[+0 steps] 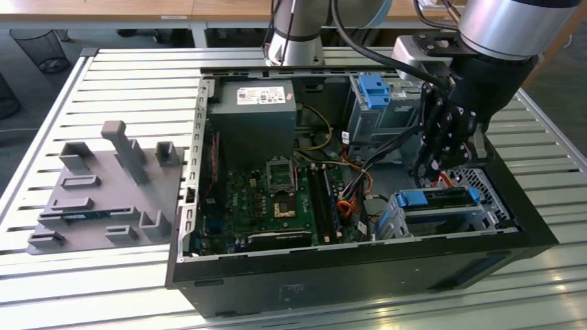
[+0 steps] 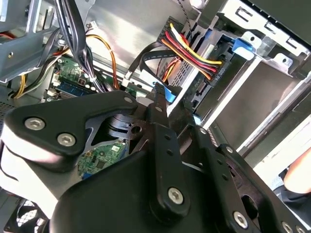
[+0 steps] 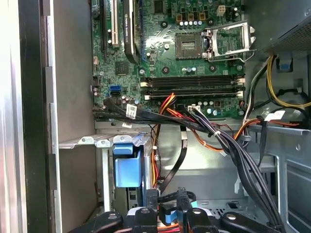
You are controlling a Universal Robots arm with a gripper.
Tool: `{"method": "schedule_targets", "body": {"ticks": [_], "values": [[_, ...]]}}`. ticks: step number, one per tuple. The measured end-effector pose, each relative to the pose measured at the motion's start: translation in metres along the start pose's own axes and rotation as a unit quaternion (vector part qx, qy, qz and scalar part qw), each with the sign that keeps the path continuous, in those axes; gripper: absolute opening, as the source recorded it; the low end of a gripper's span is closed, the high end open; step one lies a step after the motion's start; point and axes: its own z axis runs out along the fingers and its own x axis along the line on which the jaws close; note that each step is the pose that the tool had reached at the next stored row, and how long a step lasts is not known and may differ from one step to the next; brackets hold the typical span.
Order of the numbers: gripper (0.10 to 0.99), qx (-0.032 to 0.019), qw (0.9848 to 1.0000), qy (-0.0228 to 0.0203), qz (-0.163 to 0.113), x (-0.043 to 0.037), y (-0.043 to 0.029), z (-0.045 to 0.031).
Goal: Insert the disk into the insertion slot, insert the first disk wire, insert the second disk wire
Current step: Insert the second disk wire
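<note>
The disk [image 1: 438, 199], silver in a bright blue bracket, lies inside the insertion slot [image 1: 486, 206], a perforated silver-grey cage at the case's corner on the exterior view's right. My gripper [image 1: 438, 170] hangs just above the disk's inner end. In both wrist views its fingertips are part open around the blue connector [image 3: 168, 213] of a flat black disk wire [image 3: 178, 162]. A black plug with red, yellow and black wires [image 2: 215, 73] sits against the disk's edge beside the blue connector [image 2: 166, 93]. My gripper [image 2: 171, 104] [image 3: 167, 196] is close to that edge.
Loose cable bundles [image 3: 228, 141] cross between the motherboard [image 1: 275, 199] and the cage. A taller grey cage with a blue tab [image 1: 376, 103] and the power supply [image 1: 252, 117] stand behind. A grey fixture plate [image 1: 101, 199] lies on the slatted table at the exterior view's left.
</note>
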Motion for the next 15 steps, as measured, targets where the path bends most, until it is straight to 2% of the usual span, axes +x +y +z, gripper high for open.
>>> {"method": "schedule_targets", "body": {"ticks": [7, 11, 14, 15], "values": [[0.298, 0.0004, 1.0000, 0.0068, 0.001, -0.0001, -0.0001, 0.0001], [0.298, 0.0009, 0.9999, 0.0168, 0.001, -0.0001, 0.0000, 0.0004], [0.286, 0.0010, 0.9998, 0.0175, 0.001, -0.0001, 0.0000, 0.0006], [0.224, 0.0010, 0.9998, 0.0175, 0.001, -0.0002, 0.0000, 0.0007]]}}
